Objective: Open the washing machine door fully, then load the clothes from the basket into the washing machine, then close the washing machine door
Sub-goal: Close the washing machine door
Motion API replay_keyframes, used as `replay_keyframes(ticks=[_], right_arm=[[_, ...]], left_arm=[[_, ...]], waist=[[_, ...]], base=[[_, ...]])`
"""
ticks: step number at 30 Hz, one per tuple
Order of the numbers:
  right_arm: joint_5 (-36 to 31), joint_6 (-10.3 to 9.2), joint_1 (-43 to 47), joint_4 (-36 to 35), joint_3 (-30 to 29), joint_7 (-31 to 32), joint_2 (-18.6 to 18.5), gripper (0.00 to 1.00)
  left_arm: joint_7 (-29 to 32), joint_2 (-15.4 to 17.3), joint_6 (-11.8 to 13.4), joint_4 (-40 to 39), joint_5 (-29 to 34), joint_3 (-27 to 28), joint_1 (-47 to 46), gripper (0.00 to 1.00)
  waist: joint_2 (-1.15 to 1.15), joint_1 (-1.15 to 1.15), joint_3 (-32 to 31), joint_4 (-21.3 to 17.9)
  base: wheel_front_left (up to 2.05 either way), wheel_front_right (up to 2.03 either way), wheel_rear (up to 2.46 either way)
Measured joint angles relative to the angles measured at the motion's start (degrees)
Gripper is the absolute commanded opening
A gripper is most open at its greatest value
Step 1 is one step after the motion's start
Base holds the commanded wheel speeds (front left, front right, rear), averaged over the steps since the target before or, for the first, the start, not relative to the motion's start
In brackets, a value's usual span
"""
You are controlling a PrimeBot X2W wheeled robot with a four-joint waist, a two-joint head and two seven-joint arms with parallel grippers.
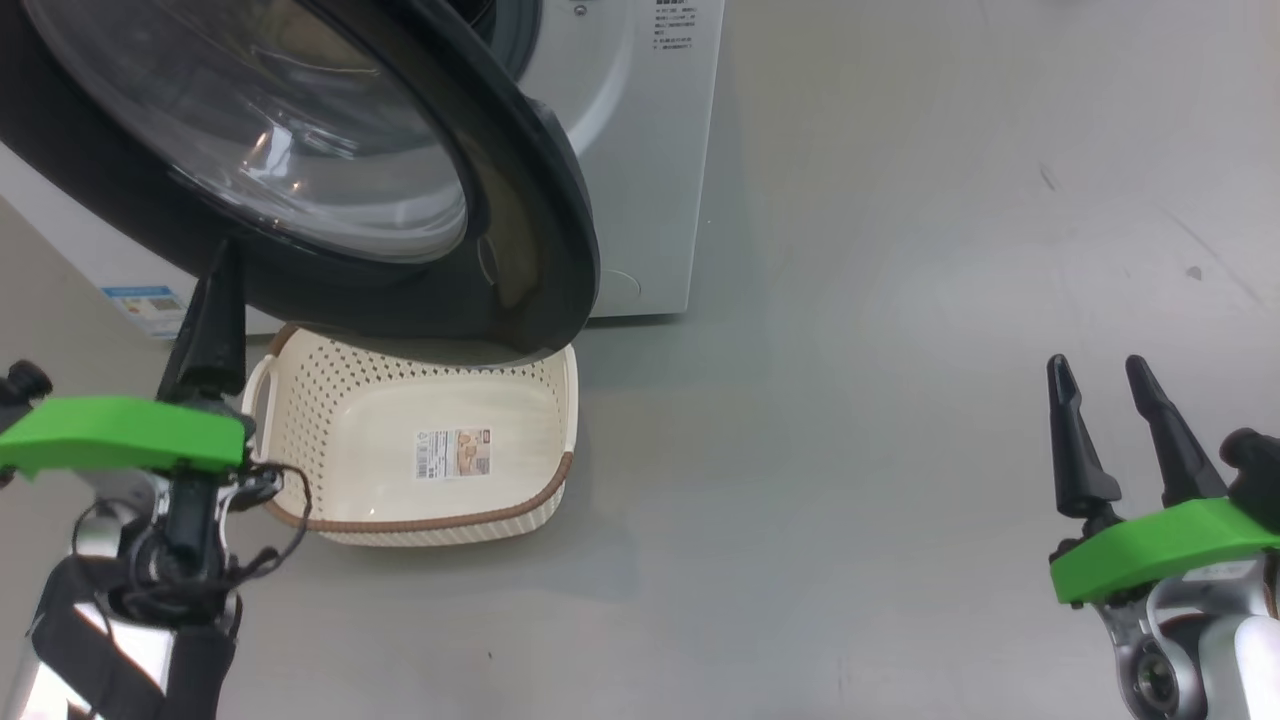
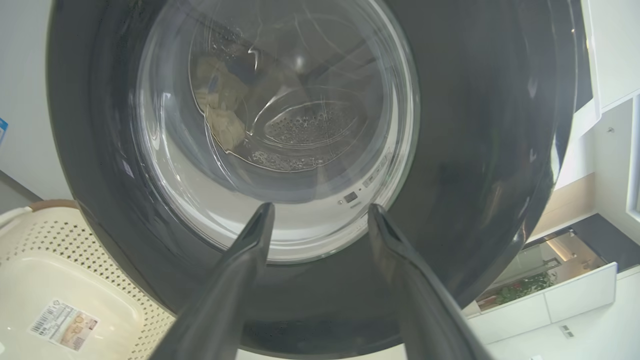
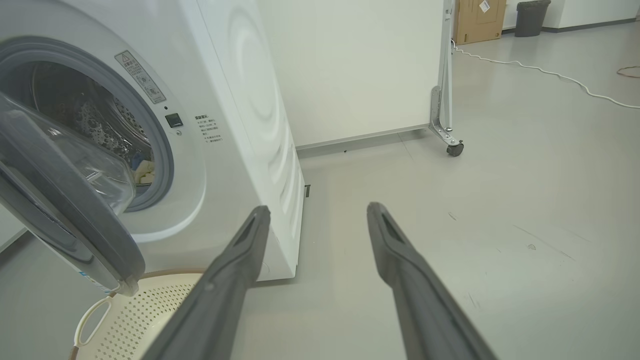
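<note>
While the left end effector [image 2: 320, 210] and right end effector [image 3: 318, 207] stand released and empty, the washing machine door [image 2: 475, 150] hangs just ahead of the left one, the basket [image 2: 60, 235] close beside it.

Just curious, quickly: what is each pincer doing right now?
Left pincer: open, holding nothing.
Right pincer: open, holding nothing.
</note>
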Motion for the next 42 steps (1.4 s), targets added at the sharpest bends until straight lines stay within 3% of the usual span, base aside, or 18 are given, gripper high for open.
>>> replay_keyframes(ticks=[3, 7, 18, 28, 42], right_arm=[[0.0, 0.01, 0.2, -0.02, -0.03, 0.01, 0.0, 1.0], [-0.01, 0.0, 0.86, -0.05, -0.22, 0.01, 0.01, 1.0], [-1.69, 0.0, 2.47, -0.99, -0.75, 1.12, 0.01, 1.0], [-2.38, 0.01, 4.17, -2.2, -1.44, 2.54, 0.02, 1.0], [-2.5, 0.0, 5.47, -3.14, -1.33, 3.63, 0.03, 1.0]], left_arm=[[-7.35, 2.09, 0.07, 1.37, 9.57, -2.09, 1.9, 1.0], [-13.05, 3.41, 2.74, 1.68, 19.96, -5.7, 4.3, 1.0], [-16.69, 5.16, 10.46, -4.31, 35.88, -10.87, 13.59, 1.0], [-17.14, 5.41, 14.64, -10.24, 40.69, -12.4, 21.69, 1.0], [-17.03, 5.41, 15.75, -12.96, 42.52, -13.9, 24.07, 1.0]], waist=[[0.0, 0.0, -0.9, 0.3], [0.0, 0.0, -1.69, 0.82], [0.0, 0.0, -3.39, 3.18], [0.0, 0.0, -5.04, 5.45], [0.0, 0.0, -6.28, 5.7]], base=[[0.0, 0.0, 0.0], [0.0, 0.0, 0.0], [0.0, 0.0, 0.0], [0.0, 0.0, 0.0], [0.0, 0.0, 0.0]])
